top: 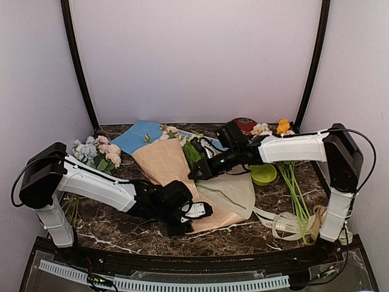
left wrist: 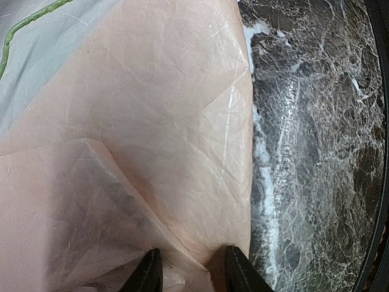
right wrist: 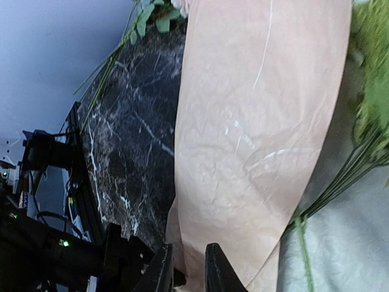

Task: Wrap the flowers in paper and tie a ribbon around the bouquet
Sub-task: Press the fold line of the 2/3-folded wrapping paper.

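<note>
The tan paper (top: 164, 161) lies creased on the dark marble, one side folded over so its paler face (top: 234, 191) shows. The flowers' cream blooms (top: 172, 132) and green leaves (top: 193, 152) stick out at its far end, and thin stems (right wrist: 340, 176) run under the fold. My left gripper (top: 203, 212) sits at the paper's near edge, part open with a raised fold of the paper (left wrist: 164, 109) between its fingers (left wrist: 149, 274). My right gripper (top: 196, 173) hovers over the sheet (right wrist: 255, 121), its jaws (right wrist: 189, 271) slightly apart and holding nothing. The ribbon (top: 276, 222) lies loose at the right front.
A light blue sheet (top: 137, 135) lies behind the paper. A bunch with blue blooms (top: 91, 152) is at the left. A green bowl (top: 263, 174), long green stems (top: 295, 188) and an orange bloom (top: 282, 126) are at the right.
</note>
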`<state>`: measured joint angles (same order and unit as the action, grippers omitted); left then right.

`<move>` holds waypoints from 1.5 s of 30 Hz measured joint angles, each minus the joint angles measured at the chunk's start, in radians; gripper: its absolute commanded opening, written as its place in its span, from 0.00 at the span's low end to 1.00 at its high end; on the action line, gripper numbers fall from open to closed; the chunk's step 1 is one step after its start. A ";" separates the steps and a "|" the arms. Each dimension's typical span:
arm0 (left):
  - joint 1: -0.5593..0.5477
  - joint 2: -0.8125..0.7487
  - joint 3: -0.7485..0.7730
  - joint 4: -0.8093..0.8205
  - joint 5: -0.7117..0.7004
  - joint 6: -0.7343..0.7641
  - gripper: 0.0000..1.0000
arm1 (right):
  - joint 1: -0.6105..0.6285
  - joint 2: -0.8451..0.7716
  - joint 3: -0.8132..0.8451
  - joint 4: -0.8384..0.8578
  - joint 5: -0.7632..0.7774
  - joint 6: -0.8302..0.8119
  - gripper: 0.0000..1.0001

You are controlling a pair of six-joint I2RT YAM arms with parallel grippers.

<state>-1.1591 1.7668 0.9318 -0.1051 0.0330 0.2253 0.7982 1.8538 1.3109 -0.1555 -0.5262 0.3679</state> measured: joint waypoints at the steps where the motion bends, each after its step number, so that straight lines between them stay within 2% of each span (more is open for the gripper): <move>1: 0.000 0.000 -0.001 0.004 0.001 0.000 0.35 | 0.011 0.008 -0.016 0.001 -0.022 0.000 0.16; 10: 0.000 -0.008 -0.013 0.023 0.004 0.014 0.37 | 0.064 0.165 -0.113 -0.004 -0.080 0.010 0.10; 16: 0.030 -0.072 -0.058 0.041 0.079 -0.017 0.37 | 0.067 0.181 -0.122 -0.005 -0.069 -0.002 0.10; 20: 0.171 -0.156 -0.082 0.090 0.132 -0.119 0.37 | 0.069 0.180 -0.122 -0.005 -0.063 -0.012 0.09; 24: 0.317 -0.132 -0.063 0.107 0.096 -0.216 0.35 | 0.071 0.180 -0.122 -0.004 -0.061 -0.011 0.09; 30: 0.374 -0.018 -0.027 0.057 0.030 -0.314 0.34 | 0.071 0.179 -0.130 0.006 -0.058 -0.011 0.09; 39: 0.524 -0.019 0.002 0.028 -0.048 -0.396 0.38 | 0.072 0.171 -0.155 0.046 -0.057 -0.012 0.09; 45: 0.707 -0.018 0.016 0.022 -0.079 -0.425 0.38 | 0.073 0.167 -0.161 0.054 -0.053 -0.012 0.09</move>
<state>-0.4522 1.7485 0.9482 -0.0830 -0.0463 -0.2001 0.8711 2.0212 1.1496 -0.1017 -0.5793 0.3557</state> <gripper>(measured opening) 0.378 0.088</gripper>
